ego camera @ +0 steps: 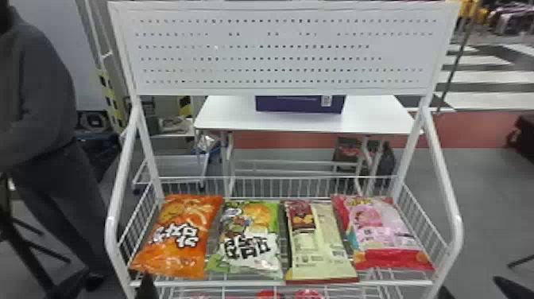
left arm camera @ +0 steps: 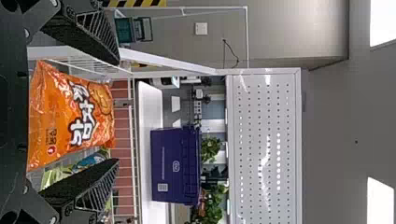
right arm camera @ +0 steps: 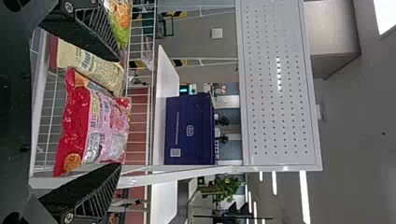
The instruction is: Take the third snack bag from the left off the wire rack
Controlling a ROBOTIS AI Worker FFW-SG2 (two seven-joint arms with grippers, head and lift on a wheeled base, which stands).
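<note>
- The pale green bag point(ego camera: 318, 242) lies flat in the rack point(ego camera: 278, 186), third from its left end.
- Both the left pincer point(left arm camera: 112, 112) and right pincer point(right arm camera: 116, 111) gape wide before the rack, clear of the bag.

It strikes me as a test hall dressed up as a shop corner. A white wire display rack point(ego camera: 112, 228) with a white perforated metal back panel point(ego camera: 278, 47) holds bright foil snack bags point(ego camera: 178, 238). Behind it are a plain white table point(ego camera: 369, 119), a dark blue box point(ego camera: 300, 104) and yellow-and-black hazard striping point(ego camera: 106, 89).
</note>
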